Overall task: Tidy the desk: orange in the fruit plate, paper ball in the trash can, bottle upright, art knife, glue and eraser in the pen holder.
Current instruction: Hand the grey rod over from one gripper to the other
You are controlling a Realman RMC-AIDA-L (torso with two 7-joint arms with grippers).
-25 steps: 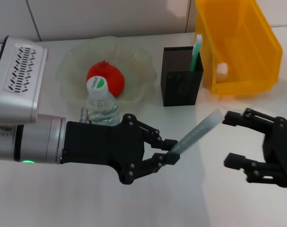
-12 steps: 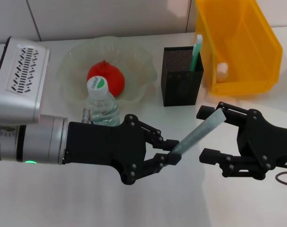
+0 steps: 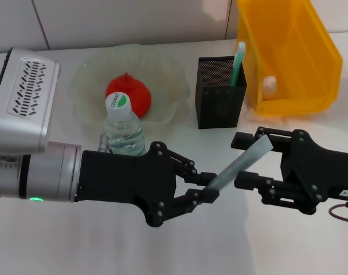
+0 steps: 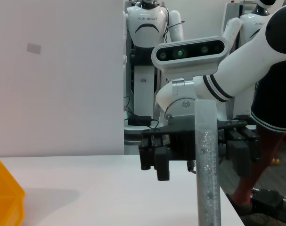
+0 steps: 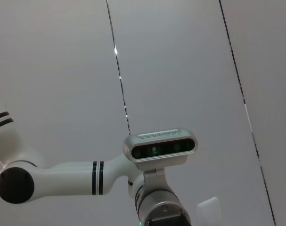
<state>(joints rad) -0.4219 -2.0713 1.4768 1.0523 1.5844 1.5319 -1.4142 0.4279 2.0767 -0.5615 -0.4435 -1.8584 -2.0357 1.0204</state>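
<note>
The left gripper (image 3: 202, 186) is pinching the grey-green stick (image 3: 238, 165) at its lower end; the right gripper (image 3: 241, 160) is spreading its fingers around the upper end.

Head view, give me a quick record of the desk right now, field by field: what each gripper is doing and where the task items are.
left gripper: shut on the grey-green stick, held above the desk
grey-green stick: tilted, its far end between the right gripper's fingers
right gripper: open around the stick's far end, not yet closed
orange: in the fruit plate
bottle: upright, beside the plate
pen holder: holds one green-tipped item
yellow bin: a small white object inside
</note>
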